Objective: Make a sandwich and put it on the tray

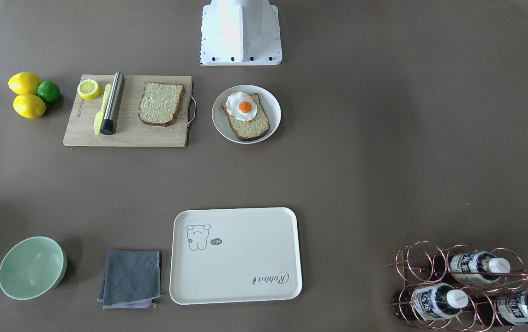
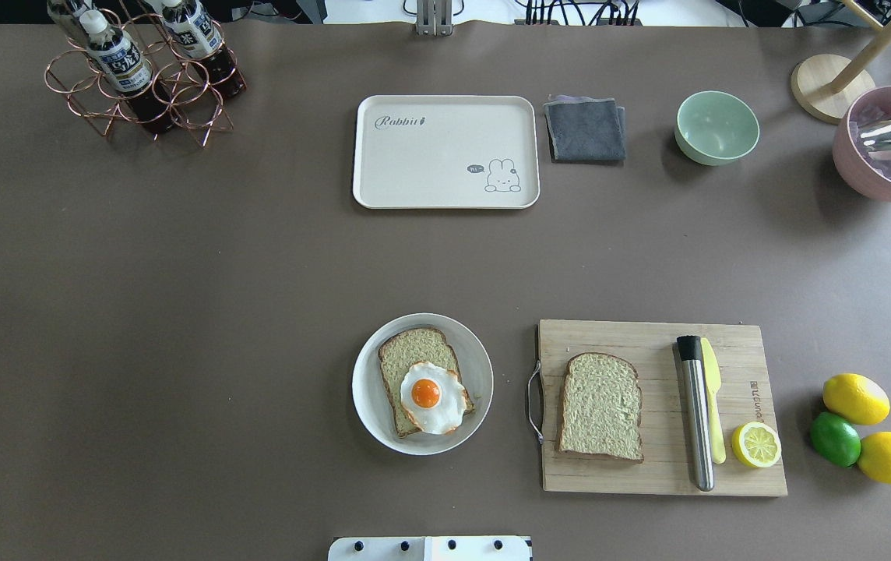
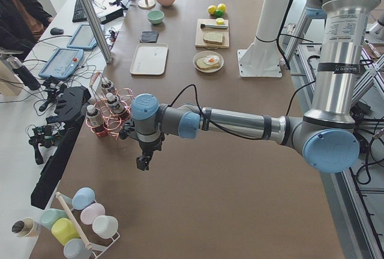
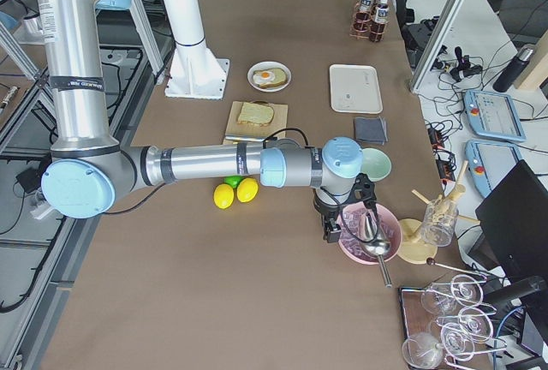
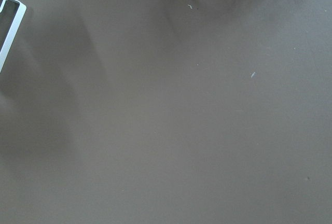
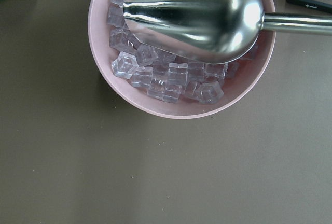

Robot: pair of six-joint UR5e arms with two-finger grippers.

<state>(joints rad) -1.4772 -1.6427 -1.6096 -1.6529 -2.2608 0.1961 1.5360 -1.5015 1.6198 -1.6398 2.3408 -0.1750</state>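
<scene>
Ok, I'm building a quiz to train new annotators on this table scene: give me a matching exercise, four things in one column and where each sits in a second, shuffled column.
Things:
1. fried egg
2. bare bread slice
3. lime
4. metal scoop

Places:
A. in the pink bowl of ice cubes
B. on the wooden cutting board
C. on the table, next to two lemons
D. on the bread in the white plate

Pairs: 1-D, 2-B, 3-C, 4-A.
</scene>
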